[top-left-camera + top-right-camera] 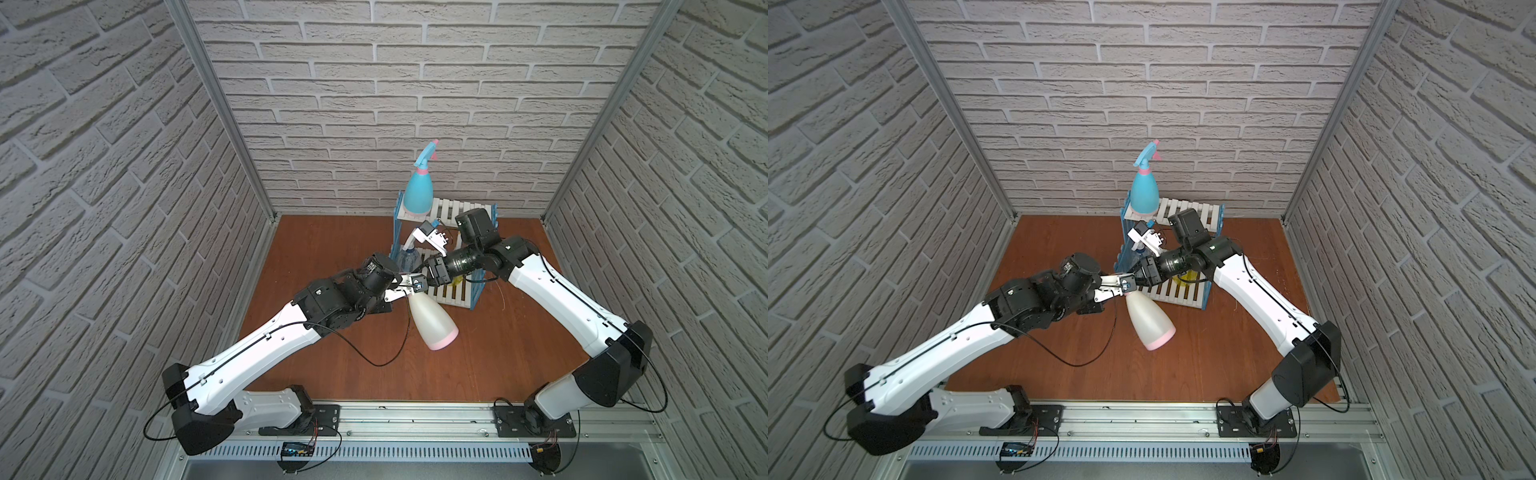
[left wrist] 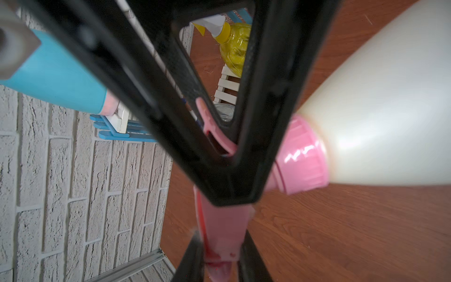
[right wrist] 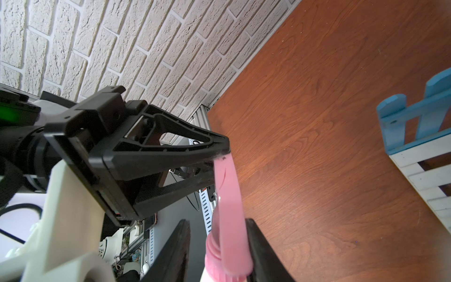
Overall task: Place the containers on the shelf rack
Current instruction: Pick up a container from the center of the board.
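Cream-pink bottle [image 1: 432,320], one of four, is clamped by left gripper [image 2: 220,234]; right gripper [image 3: 217,222] straddles it, grip unclear.

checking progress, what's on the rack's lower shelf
A clear bottle at one end and a yellow bottle further along; in both top views the right arm covers most of the yellow one.

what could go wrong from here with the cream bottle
The cream bottle hangs tilted from its pink spray head in the left gripper; the right gripper only straddles it, so an early release may drop it.
The right arm crowds the rack; a bump could topple the blue bottle at the top shelf's end.
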Action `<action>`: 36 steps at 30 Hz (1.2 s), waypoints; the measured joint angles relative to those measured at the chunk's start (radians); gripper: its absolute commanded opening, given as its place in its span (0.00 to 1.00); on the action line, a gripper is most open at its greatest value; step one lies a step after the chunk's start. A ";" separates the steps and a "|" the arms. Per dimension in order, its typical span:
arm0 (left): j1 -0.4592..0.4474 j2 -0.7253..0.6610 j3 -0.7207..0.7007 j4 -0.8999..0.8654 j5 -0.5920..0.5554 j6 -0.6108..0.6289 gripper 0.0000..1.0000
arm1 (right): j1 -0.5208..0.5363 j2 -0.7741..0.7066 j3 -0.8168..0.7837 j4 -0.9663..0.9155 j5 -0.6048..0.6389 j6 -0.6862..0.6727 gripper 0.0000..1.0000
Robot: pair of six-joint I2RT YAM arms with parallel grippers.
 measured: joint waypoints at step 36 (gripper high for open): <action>0.029 -0.005 -0.003 0.023 0.064 -0.052 0.92 | -0.018 -0.001 -0.055 0.084 -0.016 0.025 0.03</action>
